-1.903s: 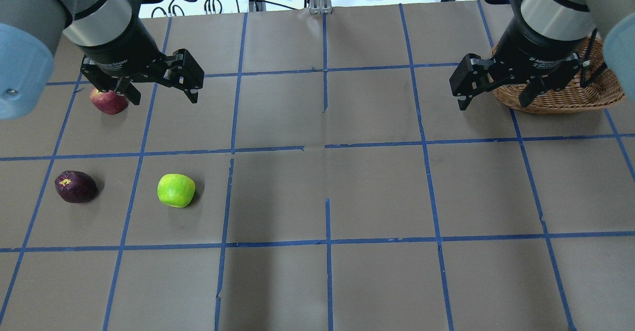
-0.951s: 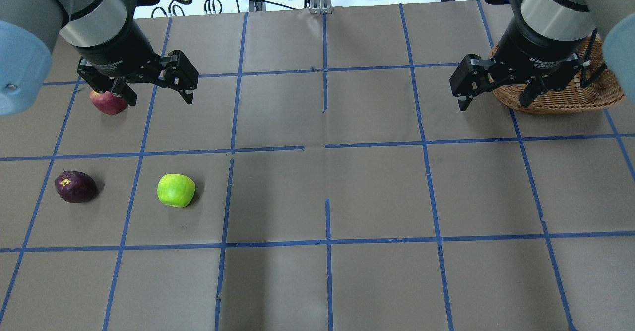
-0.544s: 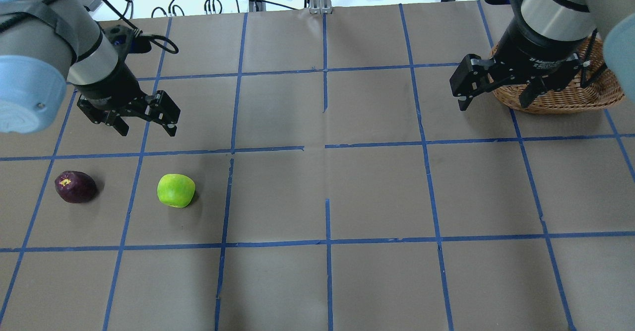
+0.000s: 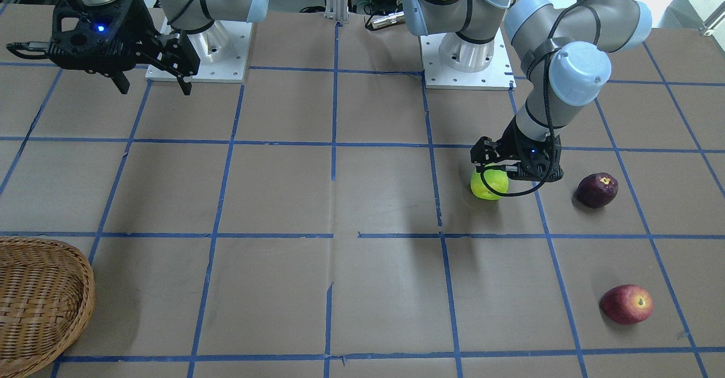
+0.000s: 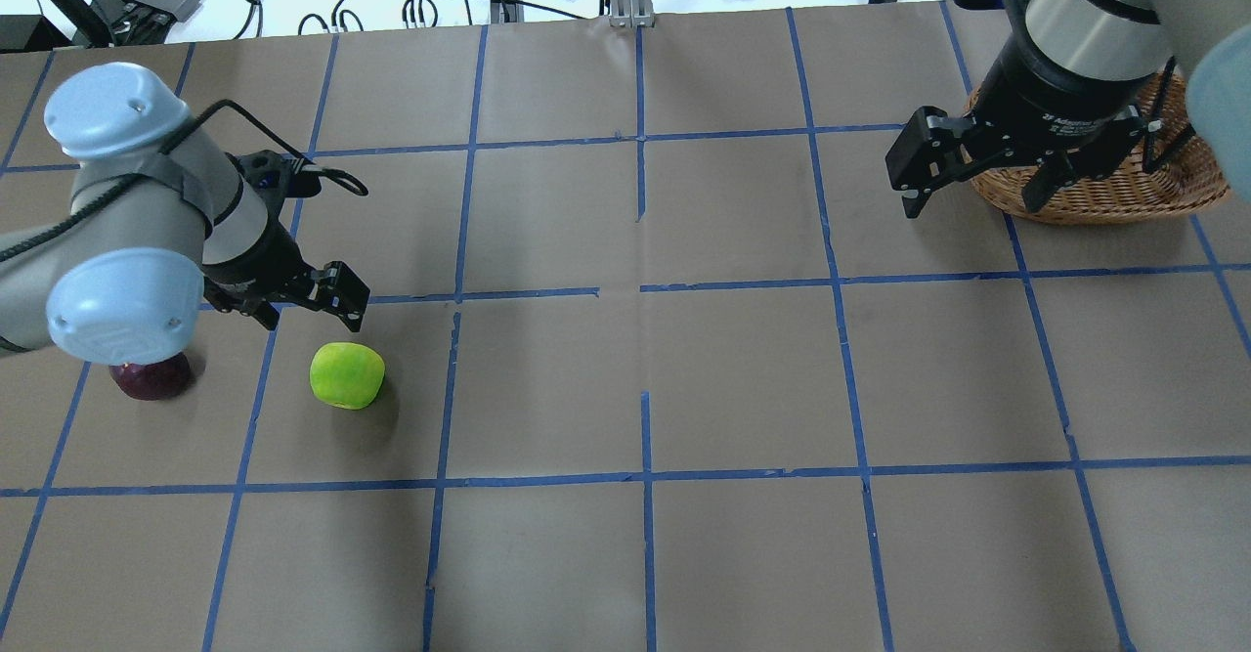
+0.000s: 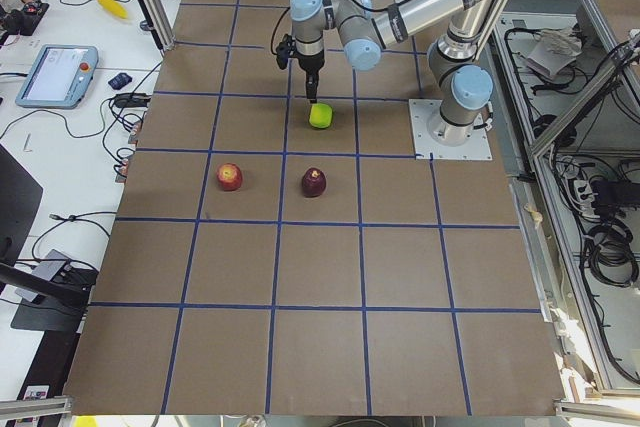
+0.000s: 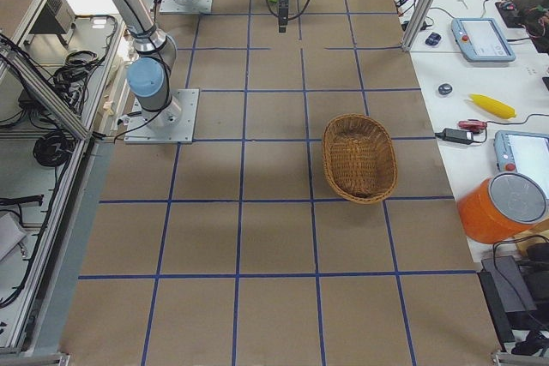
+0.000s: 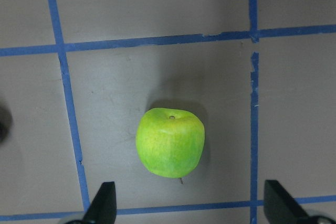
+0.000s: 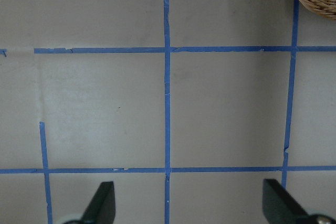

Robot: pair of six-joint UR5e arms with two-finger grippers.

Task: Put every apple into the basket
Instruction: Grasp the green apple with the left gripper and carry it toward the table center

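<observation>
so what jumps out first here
The lime green apple glows against the brown table on the robot's left, with the open left hand poised right by it. The wicker basket sits far across on the right, no apples in it; the red apple and maroon apple lie loose on the left.

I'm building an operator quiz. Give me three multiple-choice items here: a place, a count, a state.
1. Which apple lies closest to the left pincer? A the red one; B the green apple; C the maroon one.
2. How many apples are in the basket? A none; B one; C two.
3. The left pincer is: A shut on an apple; B open; C shut on nothing.
Answers: 1 B, it sits just ahead of the fingertips in the left wrist view. 2 A, the right side view shows bare wicker. 3 B, the fingertips stand wide apart.
</observation>
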